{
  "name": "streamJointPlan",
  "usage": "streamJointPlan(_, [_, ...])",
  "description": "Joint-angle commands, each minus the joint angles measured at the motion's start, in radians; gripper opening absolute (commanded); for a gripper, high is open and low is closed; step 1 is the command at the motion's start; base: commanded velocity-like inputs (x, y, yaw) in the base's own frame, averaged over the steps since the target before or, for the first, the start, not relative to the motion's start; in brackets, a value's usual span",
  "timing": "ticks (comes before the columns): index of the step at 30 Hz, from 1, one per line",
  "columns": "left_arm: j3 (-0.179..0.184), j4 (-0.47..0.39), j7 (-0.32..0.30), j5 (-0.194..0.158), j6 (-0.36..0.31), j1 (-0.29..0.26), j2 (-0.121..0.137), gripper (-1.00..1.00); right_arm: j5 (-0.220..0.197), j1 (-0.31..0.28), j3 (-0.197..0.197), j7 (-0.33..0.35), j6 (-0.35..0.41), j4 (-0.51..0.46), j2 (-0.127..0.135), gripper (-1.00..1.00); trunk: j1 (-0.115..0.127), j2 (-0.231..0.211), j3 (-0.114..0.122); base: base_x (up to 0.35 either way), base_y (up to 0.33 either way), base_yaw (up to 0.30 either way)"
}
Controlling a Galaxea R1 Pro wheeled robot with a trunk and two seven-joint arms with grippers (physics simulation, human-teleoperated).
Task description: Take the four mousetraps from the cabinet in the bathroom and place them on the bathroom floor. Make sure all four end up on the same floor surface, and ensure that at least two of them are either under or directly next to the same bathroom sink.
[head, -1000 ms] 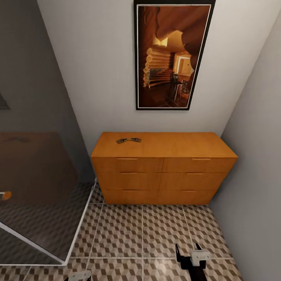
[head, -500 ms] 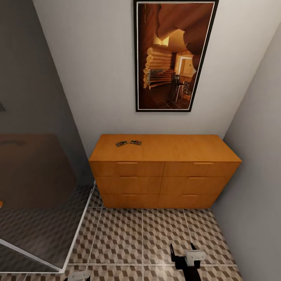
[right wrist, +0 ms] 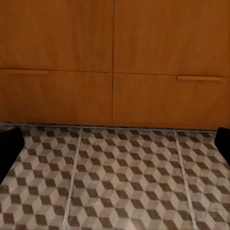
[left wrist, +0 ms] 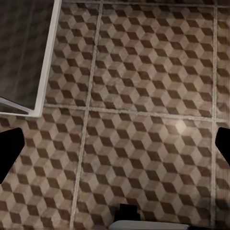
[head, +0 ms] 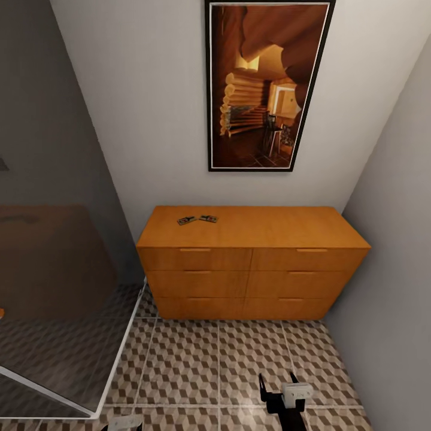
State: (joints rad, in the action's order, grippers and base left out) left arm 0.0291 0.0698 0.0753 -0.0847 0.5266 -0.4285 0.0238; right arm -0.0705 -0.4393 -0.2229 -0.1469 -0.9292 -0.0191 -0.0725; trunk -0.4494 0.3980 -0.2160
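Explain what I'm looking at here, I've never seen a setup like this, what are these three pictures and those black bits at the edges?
These are simulator renders from a wheeled robot with two arms. The big picture comes from its head camera, looking down at an orange-brown wooden cabinet against a white wall, under a framed picture. On the cabinet's top, towards its left end, lie two small flat mousetraps. The floor is tiled in a cube pattern, and a glass panel stands at the left.

The right claw shows at the bottom, open and empty. The other two pictures come from cameras on the wrists: the black shapes at their edges are claw fingers. The left claw faces the floor tiles, also open and empty; the right one faces the cabinet's drawer fronts.
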Motion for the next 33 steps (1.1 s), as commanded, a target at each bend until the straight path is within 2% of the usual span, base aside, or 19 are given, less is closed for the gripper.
streamJointPlan(1, [0.002,0.001,-0.001,-0.008,0.001,-0.002,-0.005,1.0,-0.006,-0.001,-0.014,-0.004,0.003,-0.002,0.0,1.0,-0.001,0.002,-0.002,0.0,0.0,0.0])
streamJointPlan(8, [0.001,-0.036,-0.002,-0.006,-0.039,-0.001,-0.027,1.0,0.0,-0.001,-0.029,-0.003,0.042,-0.036,0.017,1.0,-0.001,0.002,-0.002,0.0,0.0,0.0])
streamJointPlan(16, [0.001,-0.081,-0.005,-0.006,-0.083,-0.001,-0.023,1.0,0.005,-0.001,-0.029,-0.001,0.086,-0.08,0.056,1.0,-0.001,0.002,-0.002,0.0,0.0,0.0])
streamJointPlan(17, [0.001,-0.745,-0.004,-0.006,-0.754,-0.001,-0.021,1.0,0.005,-0.001,-0.029,-0.001,0.694,-0.664,0.08,1.0,-0.001,0.002,-0.002,0.0,0.0,0.0])
streamJointPlan(18, [0.002,-0.762,-0.004,-0.006,-0.76,-0.001,-0.02,1.0,0.005,-0.001,-0.029,0.0,0.741,-0.716,0.086,1.0,-0.001,0.002,-0.002,0.0,0.0,0.0])
streamJointPlan(19, [0.003,-0.786,-0.004,-0.006,-0.768,-0.001,-0.017,1.0,0.004,-0.001,-0.029,0.001,0.825,-0.805,0.097,1.0,-0.001,0.002,-0.002,0.0,0.0,0.0])
streamJointPlan(20, [0.003,-0.795,-0.004,-0.006,-0.771,-0.001,-0.016,1.0,0.003,-0.001,-0.029,0.003,0.862,-0.841,0.103,1.0,-0.001,0.002,-0.002,0.0,0.0,0.0])
streamJointPlan(21, [0.007,-0.814,-0.006,-0.007,-0.776,-0.001,-0.011,1.0,0.002,-0.001,-0.03,0.013,0.941,-0.922,0.114,1.0,-0.001,0.002,-0.002,0.0,0.0,0.0])
streamJointPlan(22, [0.012,-0.821,-0.007,-0.007,-0.777,-0.001,-0.009,1.0,0.002,-0.001,-0.031,0.026,0.97,-0.956,0.119,1.0,-0.001,0.002,-0.002,0.0,0.0,0.0])
streamJointPlan(25, [0.029,-0.828,-0.008,-0.007,-0.779,-0.001,-0.004,1.0,0.002,-0.001,-0.033,0.056,1.0,-0.995,0.124,1.0,-0.001,0.002,-0.002,0.0,0.0,0.0])
streamJointPlan(27, [0.039,-0.833,-0.009,-0.007,-0.781,-0.001,0.011,1.0,0.003,-0.001,-0.033,0.075,1.013,-1.014,0.125,1.0,-0.001,0.002,-0.002,0.0,0.0,0.0])
streamJointPlan(33, [0.044,-0.836,-0.009,-0.007,-0.781,-0.001,0.022,1.0,0.003,-0.001,-0.033,0.082,1.021,-1.021,0.127,1.0,-0.001,0.002,-0.002,0.0,0.0,0.0])
